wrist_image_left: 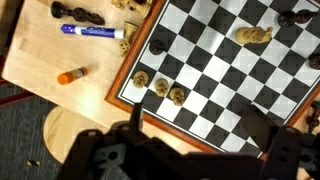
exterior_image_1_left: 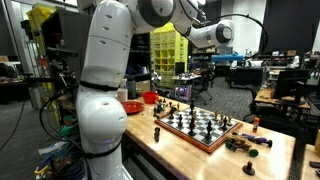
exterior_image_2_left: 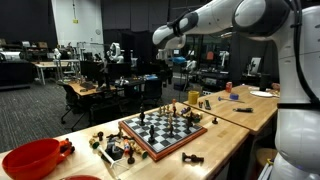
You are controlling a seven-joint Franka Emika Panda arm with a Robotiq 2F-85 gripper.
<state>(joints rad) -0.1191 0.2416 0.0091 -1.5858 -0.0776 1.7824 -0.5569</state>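
A chessboard (wrist_image_left: 225,70) with a brown border lies on a light wooden table (wrist_image_left: 45,55); both exterior views show it (exterior_image_1_left: 197,125) (exterior_image_2_left: 162,130) with several pieces standing on it. In the wrist view my gripper (wrist_image_left: 200,125) hangs well above the board's near edge, open wide, with nothing between its fingers (wrist_image_left: 138,122). Three pale pieces (wrist_image_left: 160,87) stand in a row just inside the border, closest to the gripper. A dark piece (wrist_image_left: 157,45) and a pale piece (wrist_image_left: 253,36) stand farther in. The white arm (exterior_image_2_left: 230,18) reaches over the board from above.
Off the board lie a blue marker (wrist_image_left: 92,32), a small orange cylinder (wrist_image_left: 71,76) and some dark pieces (wrist_image_left: 75,13). More captured pieces (exterior_image_1_left: 245,143) (exterior_image_2_left: 115,148) sit beside the board. A red bowl (exterior_image_1_left: 132,106) (exterior_image_2_left: 30,158) stands near the robot's base. Lab desks fill the background.
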